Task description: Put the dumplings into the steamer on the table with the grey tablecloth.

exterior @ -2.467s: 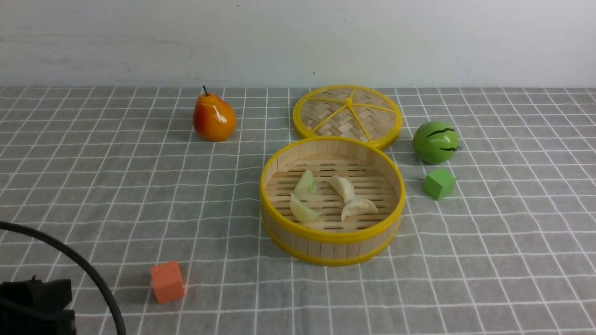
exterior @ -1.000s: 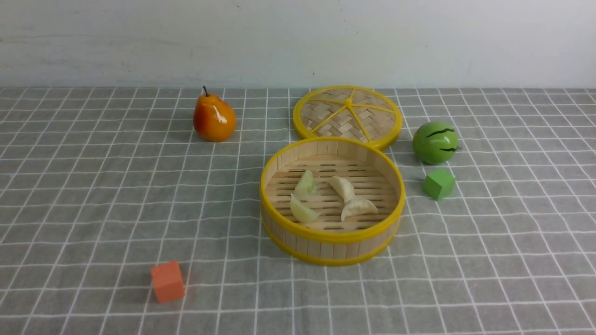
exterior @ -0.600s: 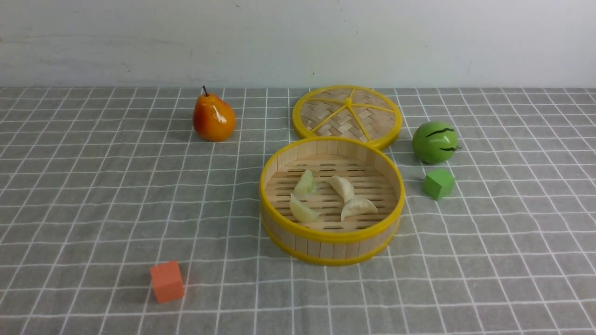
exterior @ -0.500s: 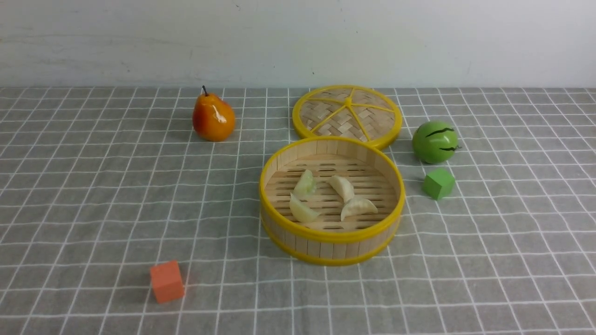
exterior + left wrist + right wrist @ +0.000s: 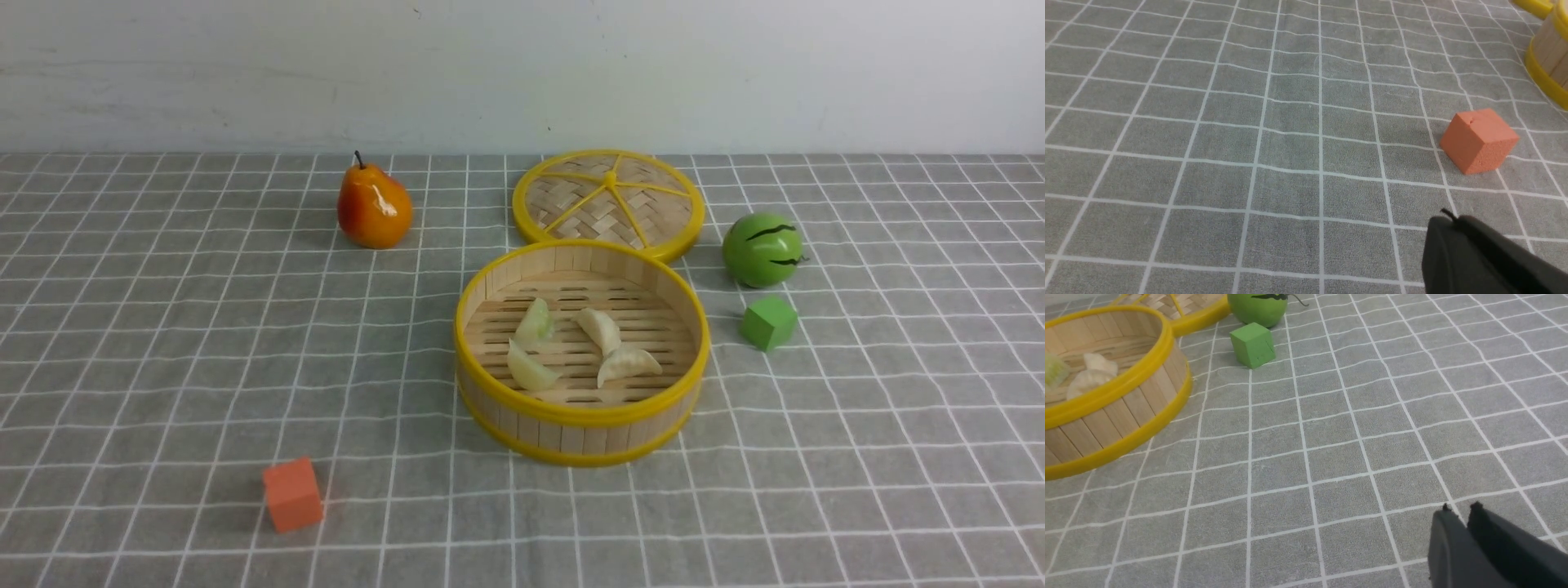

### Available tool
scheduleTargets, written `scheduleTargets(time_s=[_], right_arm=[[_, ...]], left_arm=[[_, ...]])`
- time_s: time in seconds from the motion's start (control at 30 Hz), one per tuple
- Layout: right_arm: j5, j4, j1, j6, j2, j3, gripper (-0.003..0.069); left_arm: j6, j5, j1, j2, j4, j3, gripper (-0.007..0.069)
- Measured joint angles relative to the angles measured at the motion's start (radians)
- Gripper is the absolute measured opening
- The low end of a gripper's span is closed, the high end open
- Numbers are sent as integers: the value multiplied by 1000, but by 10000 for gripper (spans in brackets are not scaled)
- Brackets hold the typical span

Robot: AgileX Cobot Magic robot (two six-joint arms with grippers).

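The steamer (image 5: 581, 414) stands on the grey tablecloth (image 5: 196, 327) right of centre, and several dumplings lie on its slatted floor: pale green ones (image 5: 536, 320) on the left side, cream-white ones (image 5: 627, 362) on the right. Neither gripper appears in the front view. In the left wrist view my left gripper (image 5: 1447, 216) is shut and empty, low over the cloth near the orange cube (image 5: 1478, 141). In the right wrist view my right gripper (image 5: 1459, 507) hangs over bare cloth, well clear of the steamer (image 5: 1118, 412). A narrow gap parts its tips, with nothing between them.
The woven lid (image 5: 608, 200) lies flat behind the steamer. A toy pear (image 5: 374, 206) stands at the back left, a green melon ball (image 5: 762, 249) and green cube (image 5: 769, 322) to the right, the orange cube (image 5: 292, 494) near the front left.
The left arm's black body and cable, earlier at the front view's lower left corner, have gone out of that view. The dumplings, steamer and other objects have not moved.
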Motion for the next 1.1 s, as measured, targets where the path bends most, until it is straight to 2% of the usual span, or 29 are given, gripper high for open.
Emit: scheduleTargets(time_s=[0.53,0.73,1.1], right_arm=[[0,0,0,0,0,0,86],[0,0,0,0,0,0,94],[0,0,-1,0,0,0,101]], left_arm=[[0,0,0,0,0,0,-10],[0,0,-36,0,0,0,-7],[0,0,-43,0,0,0,0]])
